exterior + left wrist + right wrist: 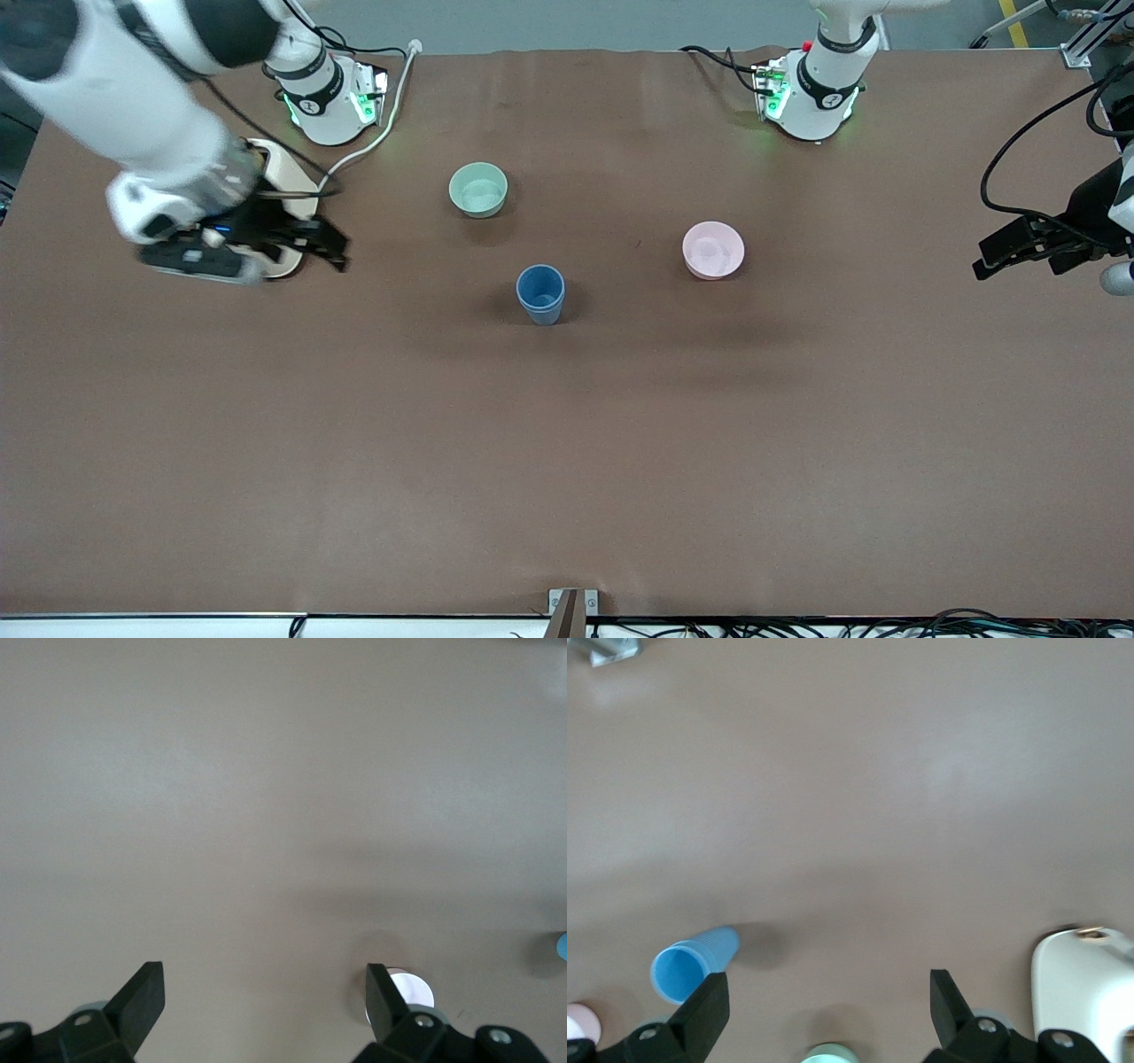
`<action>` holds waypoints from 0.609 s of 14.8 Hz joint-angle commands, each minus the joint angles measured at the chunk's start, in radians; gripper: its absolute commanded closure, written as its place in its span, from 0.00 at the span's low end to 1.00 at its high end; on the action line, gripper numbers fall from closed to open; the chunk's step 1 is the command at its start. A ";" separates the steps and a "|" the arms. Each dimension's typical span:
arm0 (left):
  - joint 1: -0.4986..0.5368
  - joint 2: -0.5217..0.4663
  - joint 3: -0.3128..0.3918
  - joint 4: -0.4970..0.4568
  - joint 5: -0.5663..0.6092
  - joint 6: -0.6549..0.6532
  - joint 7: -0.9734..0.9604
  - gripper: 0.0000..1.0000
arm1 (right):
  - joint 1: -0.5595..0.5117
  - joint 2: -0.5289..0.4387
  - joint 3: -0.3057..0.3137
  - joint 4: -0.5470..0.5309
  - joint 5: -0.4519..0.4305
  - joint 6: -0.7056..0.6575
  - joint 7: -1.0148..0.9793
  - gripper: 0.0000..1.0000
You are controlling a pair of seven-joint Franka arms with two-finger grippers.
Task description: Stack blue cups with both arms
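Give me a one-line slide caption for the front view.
Stacked blue cups stand upright mid-table between green bowl and pink bowl; both grippers open, right gripper, left gripper.

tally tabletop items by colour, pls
Blue: 1 visible, blue cup stack, apparently two nested, between the bowls, nearer the front camera
Green: 1, pale green bowl
Pink: 1, pink bowl
White: 1, toaster, partly under the right arm
Total: 4 visible

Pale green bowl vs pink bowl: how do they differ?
The pale green round bowl looks smaller than the pink round bowl. The green one sits farther from the front camera, toward the right arm's end; the pink one sits nearer, toward the left arm's end. Both stand upright and apart on the brown table.
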 commanded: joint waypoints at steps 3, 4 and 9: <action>0.005 -0.015 -0.009 -0.006 0.040 -0.006 0.023 0.00 | -0.155 -0.024 0.014 0.108 -0.100 -0.135 -0.137 0.00; 0.005 -0.013 -0.014 -0.003 0.041 -0.006 0.024 0.00 | -0.182 -0.024 0.014 0.133 -0.100 -0.156 -0.170 0.00; -0.038 -0.016 -0.005 -0.001 0.049 -0.002 0.026 0.00 | -0.207 -0.020 -0.055 0.208 -0.091 -0.267 -0.317 0.00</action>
